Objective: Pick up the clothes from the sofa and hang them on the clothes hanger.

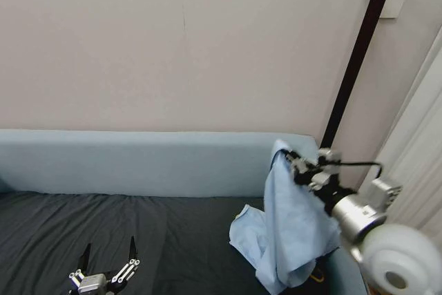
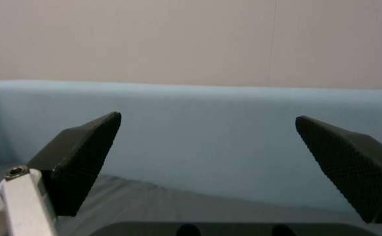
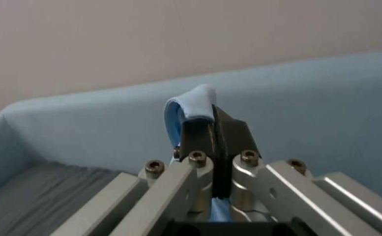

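Broadly, the sofa [image 1: 138, 164] spans the head view, with its dark seat below. At four o'clock the pale blue garment [image 1: 293, 240] hangs, its top pinched in the right gripper's [image 1: 289, 159] clenched jaws. The left gripper [image 1: 110, 248] hovers at seven o'clock, jaws released.

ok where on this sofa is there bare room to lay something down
The dark seat is bare between the left pincer, open low on the left, and the blue garment, up to the backrest. Crowded on the right, where the right pincer holds the garment, its lower end heaped on the seat.
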Robot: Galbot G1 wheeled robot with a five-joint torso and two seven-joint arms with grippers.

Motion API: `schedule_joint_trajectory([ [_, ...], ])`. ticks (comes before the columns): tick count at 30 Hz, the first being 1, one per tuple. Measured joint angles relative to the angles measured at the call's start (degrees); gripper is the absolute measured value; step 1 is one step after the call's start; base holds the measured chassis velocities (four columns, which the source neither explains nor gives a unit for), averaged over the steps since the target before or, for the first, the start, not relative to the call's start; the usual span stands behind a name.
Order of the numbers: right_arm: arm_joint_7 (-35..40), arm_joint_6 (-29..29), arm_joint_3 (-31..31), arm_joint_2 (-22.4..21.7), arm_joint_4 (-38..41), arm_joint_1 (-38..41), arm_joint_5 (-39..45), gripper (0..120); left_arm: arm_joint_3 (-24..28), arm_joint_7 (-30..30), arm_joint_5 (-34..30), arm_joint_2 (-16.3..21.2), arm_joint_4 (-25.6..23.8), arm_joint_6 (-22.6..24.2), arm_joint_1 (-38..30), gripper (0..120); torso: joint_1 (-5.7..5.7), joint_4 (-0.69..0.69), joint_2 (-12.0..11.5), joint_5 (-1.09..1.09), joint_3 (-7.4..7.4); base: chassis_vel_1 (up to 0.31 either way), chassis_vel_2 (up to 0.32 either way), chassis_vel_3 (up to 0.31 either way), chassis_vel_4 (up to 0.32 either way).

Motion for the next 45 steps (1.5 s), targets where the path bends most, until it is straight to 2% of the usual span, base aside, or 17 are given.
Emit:
schedule_joint_trajectory([
  [2, 0.0, 1.1, -4.9, 3.9, -5.9, 3.1, -1.5, 0, -0.4, 1.4, -4.0, 1.6, 0.0, 2.0, -0.4, 100, 0.0, 0.0, 0.0, -0.02, 0.0, 0.0, 0.0, 0.0, 0.0],
  [5, 2.0, 1.3, -10.3, 9.2, -12.3, 6.7, -1.9, 0, -1.2, 3.2, -6.0, 3.7, 0.2, 3.3, -0.6, 100, 0.01, -0.02, 0.0, -0.01, 0.0, 0.0, 0.0, 0.0, 0.0],
  [6, 2.0, 1.3, -10.3, 9.2, -12.3, 6.7, -1.9, 0, -1.2, 3.2, -6.0, 3.7, 0.2, 3.3, -0.6, 100, 0.01, -0.02, 0.0, -0.01, 0.0, 0.0, 0.0, 0.0, 0.0],
  [11, 3.3, 1.7, -17.4, 16.2, -22.9, 9.6, -4.2, 0, -1.8, 4.9, -8.8, 7.2, 0.2, 5.7, -0.2, 100, 0.01, -0.02, 0.0, -0.02, 0.0, 0.0, 0.0, 0.0, 0.0],
  [12, 3.3, 1.7, -17.4, 16.2, -22.9, 9.6, -4.2, 0, -1.8, 4.9, -8.8, 7.2, 0.2, 5.7, -0.2, 100, 0.01, -0.02, 0.0, -0.02, 0.0, 0.0, 0.0, 0.0, 0.0],
  [16, 0.6, 6.2, -22.8, 21.1, -32.0, 10.4, -8.3, 0, -2.0, 6.6, -12.7, 8.7, 1.2, 6.2, -0.1, 100, 0.01, -0.02, 0.0, -0.02, 0.0, 0.0, 0.0, 0.0, 0.0],
  [21, -1.1, 10.0, -25.9, 24.6, -38.4, 10.5, -11.2, 0, -2.1, 7.2, -12.0, 8.8, 2.4, 5.6, 0.2, 100, 0.01, -0.02, 0.0, -0.01, 0.0, 0.0, 0.0, 0.0, 0.0],
  [26, 0.4, 10.6, -28.5, 28.3, -42.7, 9.6, -12.7, 0, -1.8, 7.1, -10.6, 8.6, 3.7, 5.3, 0.1, 100, 0.01, -0.03, 0.0, -0.01, 0.0, 0.0, 0.0, 0.0, 0.0],
  [27, 0.4, 10.6, -28.5, 28.3, -42.7, 9.6, -12.7, 0, -1.8, 7.1, -10.6, 8.6, 3.7, 5.3, 0.1, 100, 0.01, -0.03, 0.0, -0.01, 0.0, 0.0, 0.0, 0.0, 0.0],
  [31, 1.6, 9.8, -30.7, 29.6, -42.8, 7.6, -14.3, 20, -1.4, 6.8, -9.3, 8.7, 5.1, 5.1, -0.4, 100, 0.01, -0.03, 0.0, -0.02, 0.0, 0.0, 0.0, 0.0, 0.0],
  [33, 1.3, 9.8, -31.1, 29.3, -41.8, 7.1, -14.3, 23, -1.2, 6.7, -9.2, 8.7, 5.4, 5.1, -0.5, 100, 0.01, -0.03, 0.0, 0.0, 0.0, 0.0, 0.0, 0.0, 0.0],
  [37, -4.5, 11.1, -32.9, 25.4, -35.1, 4.6, -16.4, 41, 0.3, 6.8, -9.5, 8.7, 8.1, 5.1, -2.0, 100, 0.0, -0.02, 0.0, 0.0, 0.0, 0.0, 0.0, 0.0, 0.0],
  [38, -4.5, 11.1, -32.9, 25.4, -35.1, 4.6, -16.4, 41, 0.3, 6.8, -9.5, 8.7, 8.1, 5.1, -2.0, 100, 0.0, -0.02, 0.0, 0.0, 0.0, 0.0, 0.0, 0.0, 0.0],
  [42, -8.3, 12.6, -32.8, 22.4, -33.8, 2.8, -23.0, 60, 1.6, 7.8, -9.5, 8.5, 11.6, 5.1, -3.8, 100, 0.0, -0.04, 0.0, 0.0, -0.01, 0.0, 0.0, 0.0, 0.0],
  [43, -8.3, 12.6, -32.8, 22.4, -33.8, 2.8, -23.0, 60, 1.6, 7.8, -9.5, 8.5, 11.6, 5.1, -3.8, 100, 0.0, -0.04, 0.0, 0.0, -0.01, 0.0, 0.0, 0.0, 0.0],
  [45, -8.2, 12.7, -32.4, 22.1, -34.3, 2.2, -24.6, 68, 2.1, 8.3, -9.4, 8.4, 13.0, 5.0, -4.3, 100, 0.0, -0.03, 0.0, 0.0, 0.0, 0.0, 0.0, 0.0, 0.0],
])
